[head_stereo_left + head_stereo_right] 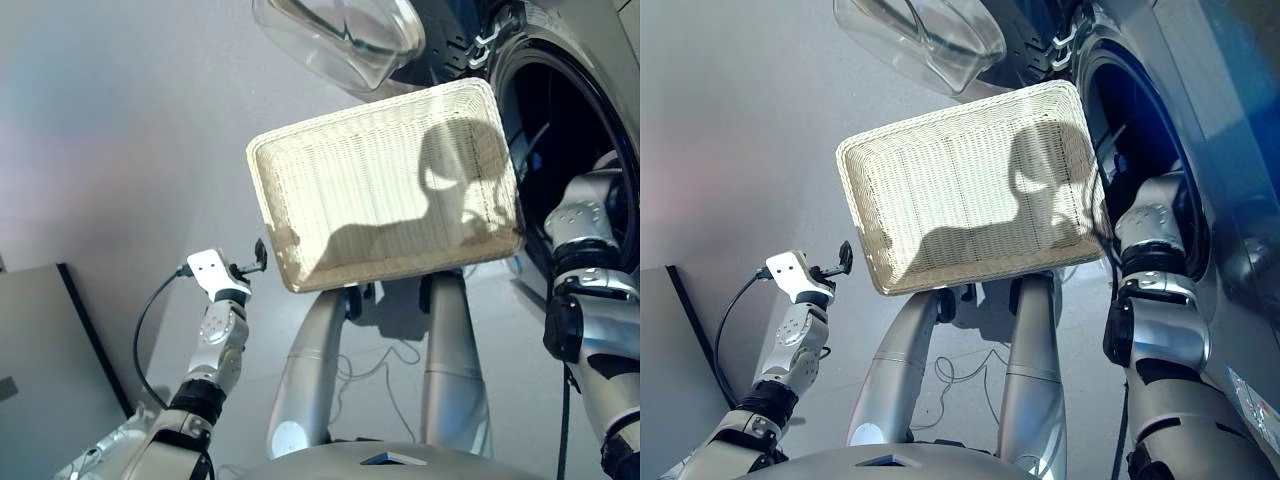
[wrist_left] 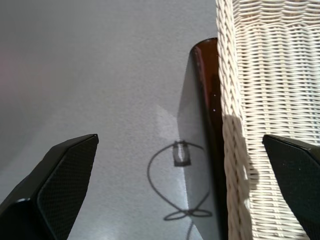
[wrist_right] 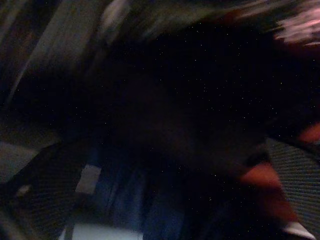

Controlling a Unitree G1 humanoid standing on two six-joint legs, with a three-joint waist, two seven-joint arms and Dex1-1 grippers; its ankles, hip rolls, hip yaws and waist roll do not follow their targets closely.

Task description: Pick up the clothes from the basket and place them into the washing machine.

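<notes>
The floor point(image 1: 120, 130) is a smooth, pale grey, lit brightly enough that hard-edged shadows fall across it. A thin black cable point(image 1: 375, 365) lies in loose loops on it. At the lower left, a flat grey panel with a dark edge point(image 1: 40, 350) stands on the floor. In the left wrist view, a dark brown upright surface point(image 2: 207, 125) rises from the floor.

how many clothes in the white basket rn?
0. The basket is bare wicker with only a shadow. The right wrist view, inside the washing machine, shows blurred red cloth and something blue; how many lie there cannot be told.
</notes>
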